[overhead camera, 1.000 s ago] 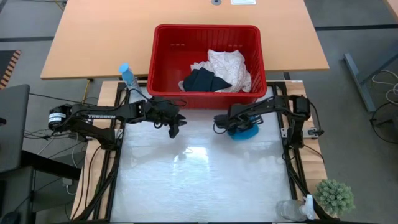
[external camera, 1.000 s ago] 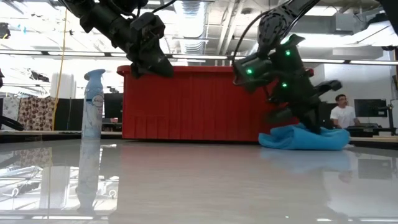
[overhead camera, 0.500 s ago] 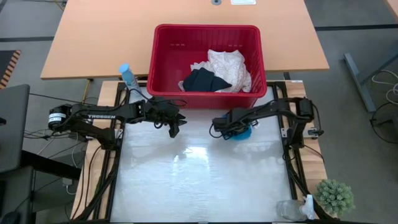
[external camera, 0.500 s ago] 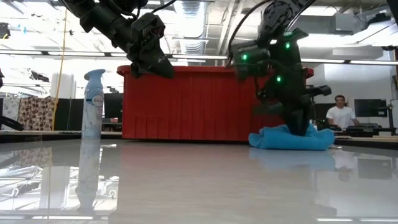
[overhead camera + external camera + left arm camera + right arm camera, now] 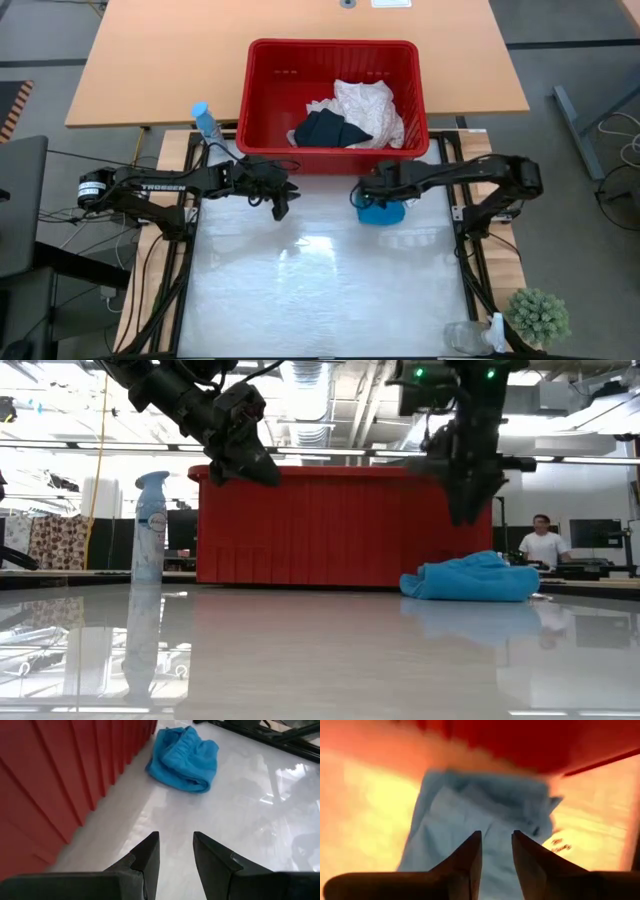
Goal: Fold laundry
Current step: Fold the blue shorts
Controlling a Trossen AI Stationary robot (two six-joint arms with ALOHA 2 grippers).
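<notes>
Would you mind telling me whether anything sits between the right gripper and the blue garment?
Nothing visible does. The right gripper hangs open directly above the blue garment, which lies bunched on the table just in front of the red basket, with only air between them.

The table (image 5: 300,660) top is smooth, glossy white, mirroring what stands on it. The basket (image 5: 270,80) is ribbed red plastic. The turquoise garment (image 5: 470,578) is soft, matt terry-like cloth; the cream cloth (image 5: 372,108) looks lacy; the dark garment (image 5: 328,129) matt.
</notes>
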